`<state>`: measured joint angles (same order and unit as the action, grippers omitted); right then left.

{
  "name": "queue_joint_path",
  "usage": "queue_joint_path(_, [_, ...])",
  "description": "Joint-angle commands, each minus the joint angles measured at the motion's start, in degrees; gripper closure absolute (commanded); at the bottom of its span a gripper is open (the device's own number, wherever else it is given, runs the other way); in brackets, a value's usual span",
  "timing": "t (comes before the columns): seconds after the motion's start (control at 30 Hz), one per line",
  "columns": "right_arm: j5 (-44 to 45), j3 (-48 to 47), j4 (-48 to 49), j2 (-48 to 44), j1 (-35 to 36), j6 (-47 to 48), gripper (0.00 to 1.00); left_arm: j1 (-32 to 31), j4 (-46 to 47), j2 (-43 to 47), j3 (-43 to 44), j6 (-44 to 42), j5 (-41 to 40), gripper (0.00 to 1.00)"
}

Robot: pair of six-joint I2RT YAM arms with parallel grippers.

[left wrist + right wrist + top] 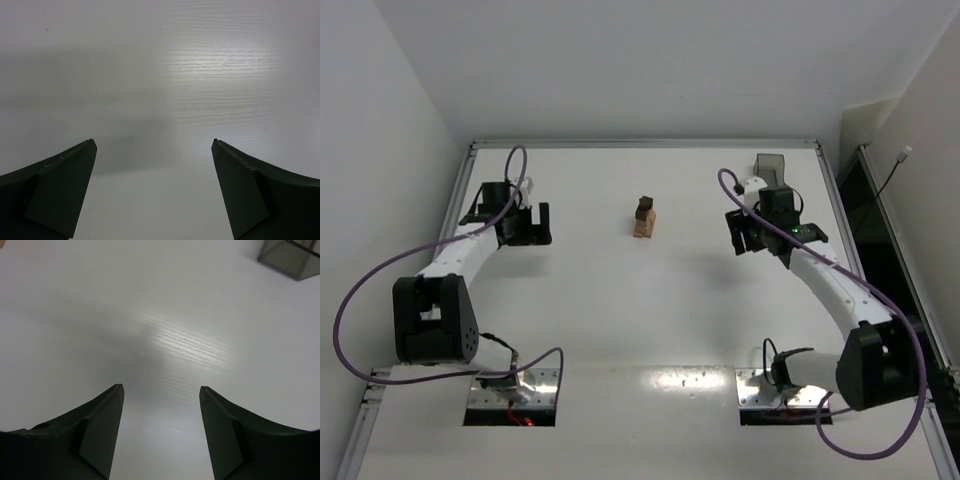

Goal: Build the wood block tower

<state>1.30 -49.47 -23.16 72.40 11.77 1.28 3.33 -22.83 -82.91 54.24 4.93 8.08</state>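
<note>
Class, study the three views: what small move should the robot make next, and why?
Probably ease the left gripper and right gripper back, away from the tower. Both are open and empty, the tower stands alone mid-table, and no loose blocks show, so the build looks finished.

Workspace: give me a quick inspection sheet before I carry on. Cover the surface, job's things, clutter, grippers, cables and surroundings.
Surface: white table, with glare patches near the arm bases.
Job's things: tower stands mid-table between the arms, tan pieces below and a dark piece on top. No loose blocks seen.
Clutter: grey tray at the far right, beyond the right arm.
Grippers: left gripper open and empty over bare table. Right gripper open and empty, with the tray ahead to its right.
Cables: purple cables loop off both arms, away from the tower.
Surroundings: white walls, with a dark gap along the right edge.
</note>
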Motion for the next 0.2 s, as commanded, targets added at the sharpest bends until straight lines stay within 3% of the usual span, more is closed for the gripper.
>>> queue_joint_path(0.0, [-2.26, 0.52, 2.77, -2.09, -2.7, -1.1, 0.41, -0.34, 3.32, 2.75, -1.32, -1.33, -1.66, 0.0])
queue_joint_path(0.17, [-3.67, 0.52, 2.77, -1.56, -4.83, -1.63, 0.41, -0.34, 3.85, 2.76, -1.33, -1.33, -1.66, 0.0])
